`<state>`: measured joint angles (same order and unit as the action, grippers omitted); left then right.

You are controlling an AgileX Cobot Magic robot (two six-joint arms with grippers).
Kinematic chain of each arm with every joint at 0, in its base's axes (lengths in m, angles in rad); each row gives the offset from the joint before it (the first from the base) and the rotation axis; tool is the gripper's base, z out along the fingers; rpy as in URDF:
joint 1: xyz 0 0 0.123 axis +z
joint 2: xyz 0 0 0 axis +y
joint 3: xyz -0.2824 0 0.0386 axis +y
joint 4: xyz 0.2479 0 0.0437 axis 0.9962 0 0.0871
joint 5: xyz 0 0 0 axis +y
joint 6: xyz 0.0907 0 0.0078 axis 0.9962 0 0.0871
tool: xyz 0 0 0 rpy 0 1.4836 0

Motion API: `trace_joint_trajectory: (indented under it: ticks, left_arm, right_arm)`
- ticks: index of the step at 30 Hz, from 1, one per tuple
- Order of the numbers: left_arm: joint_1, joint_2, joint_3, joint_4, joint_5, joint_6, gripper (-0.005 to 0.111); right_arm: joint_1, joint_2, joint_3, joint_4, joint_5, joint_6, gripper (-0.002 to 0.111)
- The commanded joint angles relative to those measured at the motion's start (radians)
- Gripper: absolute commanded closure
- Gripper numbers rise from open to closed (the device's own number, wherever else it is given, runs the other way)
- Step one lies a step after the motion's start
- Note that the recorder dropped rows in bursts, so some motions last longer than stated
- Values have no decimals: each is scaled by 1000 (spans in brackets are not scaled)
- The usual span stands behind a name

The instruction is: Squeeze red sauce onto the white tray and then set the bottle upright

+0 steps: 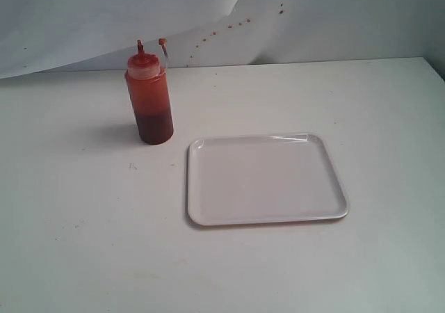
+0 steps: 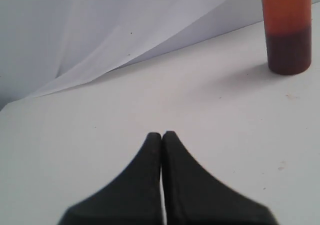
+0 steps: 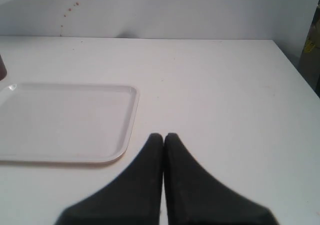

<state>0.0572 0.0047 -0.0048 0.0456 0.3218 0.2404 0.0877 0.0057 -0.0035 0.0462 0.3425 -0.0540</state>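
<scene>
The bottle (image 1: 148, 97) stands upright, its long axis vertical, near the far-left corner of the white tray (image 1: 208, 188) in the exterior view. That puts it on the left gripper (image 2: 162, 134)'s side, so that arm is probably the nearer one. Both it and the right gripper (image 3: 163, 135) are clenched, holding nothing.

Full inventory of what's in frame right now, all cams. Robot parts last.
bottle: 1, translucent red-orange with pale nozzle top, upright on the table, up and left of the tray, apart from it
red sauce: 1 filling, dark red, low in the bottle; none on the tray
white tray: 1, white, flat on the table right of centre, nothing on it
table: 1, white, under everything
backdrop sheet: 1, white, hanging behind the table
specks: several, reddish-brown, scattered on the backdrop up and right of the bottle
left gripper: 1, black, shut, holds nothing, over bare table
right gripper: 1, black, shut, holds nothing, just off a corner of the tray
</scene>
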Motion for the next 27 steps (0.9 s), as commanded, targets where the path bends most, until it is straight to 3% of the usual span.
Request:
trace_joint_trajectory:
  ticks: [1, 5, 7, 10, 15, 18, 23, 27]
  left_arm:
    - [3, -5, 5, -392, -142, 57, 107]
    - [3, -5, 5, -657, -378, 50, 107]
    - [3, -5, 5, -660, -477, 42, 107]
    - [3, -5, 5, -640, -585, -100, 107]
    - [3, 2, 5, -188, -780, -545, 107]
    - [3, 109, 5, 61, -923, -679, 107]
    - [3, 396, -45, 242, -1035, -737, 107]
    - [3, 722, -145, 384, -1145, -737, 107]
  right_arm:
    - [-7, -6, 3, 2, 0, 2, 108]
    - [-7, -6, 3, 2, 0, 2, 108]
    - [-7, -6, 3, 2, 0, 2, 108]
    - [-7, -6, 3, 2, 0, 2, 108]
    - [-7, -6, 3, 2, 0, 2, 108]
    - [-7, -6, 3, 2, 0, 2, 108]
    - [-7, -6, 3, 2, 0, 2, 108]
    - [-7, -6, 3, 2, 0, 2, 108]
